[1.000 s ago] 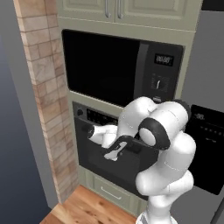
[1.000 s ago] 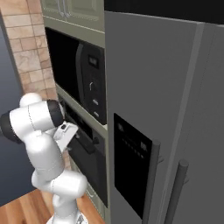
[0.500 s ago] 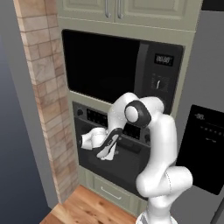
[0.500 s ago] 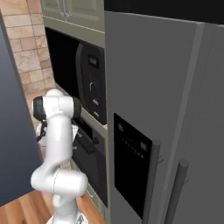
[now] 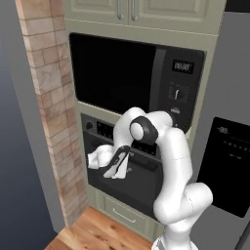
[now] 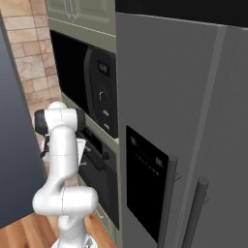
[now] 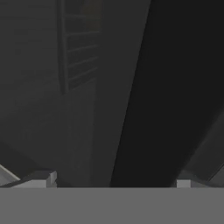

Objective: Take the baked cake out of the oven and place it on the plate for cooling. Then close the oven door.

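Observation:
The black-fronted oven (image 5: 105,131) sits under the large microwave, its control strip showing above my hand. My gripper (image 5: 112,171) hangs at the left part of the oven door (image 5: 139,183), fingers pointing toward it. In the hand view, the gripper (image 7: 113,180) is open with nothing between its widely spread tips. Ahead of them, the grey oven inside with wire racks (image 7: 74,48) lies to the left and the door's black panel (image 7: 175,87) to the right. From the right base view, my arm covers only the left edge of the oven front (image 6: 99,162). The cake and the plate are out of view.
The black microwave (image 5: 117,78) fills the niche above the oven. A brick column (image 5: 51,112) stands close on the left, and a grey fridge (image 6: 184,121) on the right. Below the oven are a drawer (image 5: 119,215) and wooden floor (image 5: 105,234).
The arm has swung left: the elbow went from the right of the oven to its middle, and the hand slid left and down along the door to its left part.

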Controlling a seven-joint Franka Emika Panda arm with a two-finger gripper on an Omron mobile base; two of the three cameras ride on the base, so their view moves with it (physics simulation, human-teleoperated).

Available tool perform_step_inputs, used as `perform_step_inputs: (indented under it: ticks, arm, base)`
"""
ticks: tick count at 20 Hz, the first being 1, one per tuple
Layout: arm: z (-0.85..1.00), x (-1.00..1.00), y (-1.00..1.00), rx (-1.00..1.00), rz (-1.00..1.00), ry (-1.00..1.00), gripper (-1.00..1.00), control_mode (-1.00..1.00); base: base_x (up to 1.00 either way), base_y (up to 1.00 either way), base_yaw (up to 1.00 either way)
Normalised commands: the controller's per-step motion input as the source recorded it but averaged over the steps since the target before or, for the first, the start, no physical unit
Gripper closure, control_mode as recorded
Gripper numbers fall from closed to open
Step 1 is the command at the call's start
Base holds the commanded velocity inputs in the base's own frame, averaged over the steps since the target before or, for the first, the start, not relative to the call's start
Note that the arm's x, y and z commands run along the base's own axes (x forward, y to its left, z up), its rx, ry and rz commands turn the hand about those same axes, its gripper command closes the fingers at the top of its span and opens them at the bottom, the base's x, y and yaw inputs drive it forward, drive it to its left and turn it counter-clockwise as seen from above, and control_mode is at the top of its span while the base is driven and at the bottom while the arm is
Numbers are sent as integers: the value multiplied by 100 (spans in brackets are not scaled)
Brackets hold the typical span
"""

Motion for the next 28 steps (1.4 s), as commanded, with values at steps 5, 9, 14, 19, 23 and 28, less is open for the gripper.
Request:
perform_step_inputs:
  ticks: [5,9,14,19,23,28]
  arm:
    - [-9,37,-54,0,0,-1,100,-100]
    - [-52,-7,5,0,1,0,100,-100]
    - [-60,-84,93,4,1,13,100,-100]
    - [-48,-100,100,23,8,34,100,-100]
    - [-66,-100,100,31,9,33,100,-100]
    - [-82,-97,91,21,8,25,-100,-100]
  base:
    - [0,0,0]
    - [0,0,0]
    - [0,0,0]
    - [0,0,0]
    - [0,0,0]
    - [0,0,0]
